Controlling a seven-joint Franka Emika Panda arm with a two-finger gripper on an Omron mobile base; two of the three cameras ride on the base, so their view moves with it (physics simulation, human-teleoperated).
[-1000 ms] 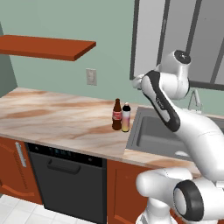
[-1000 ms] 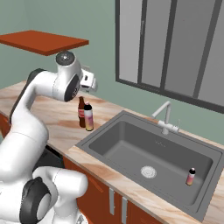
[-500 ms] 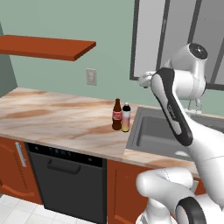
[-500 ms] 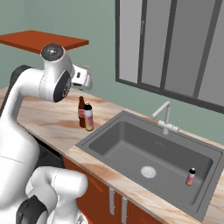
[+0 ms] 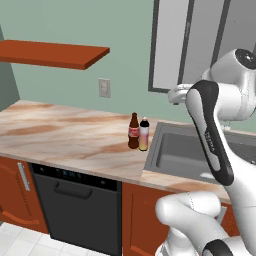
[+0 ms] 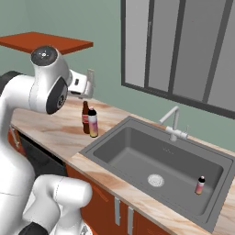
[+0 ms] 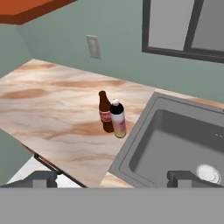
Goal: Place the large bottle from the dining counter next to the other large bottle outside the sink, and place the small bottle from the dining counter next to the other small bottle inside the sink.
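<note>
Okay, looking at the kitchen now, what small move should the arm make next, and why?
Probably turn away toward the dining counter: the pink-and-yellow tall bottle already stands beside the dark brown red-labelled bottle outside the grey steel sink, and the open gripper holds nothing.

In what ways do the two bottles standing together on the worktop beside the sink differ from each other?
The other large bottle is dark brown with a red label; the large bottle is pink above and yellow-orange below, with a pale cap. In the hand view the brown one stands farther from the sink, the pink one nearer its rim. Both stand upright, side by side, and are of similar height.
</note>
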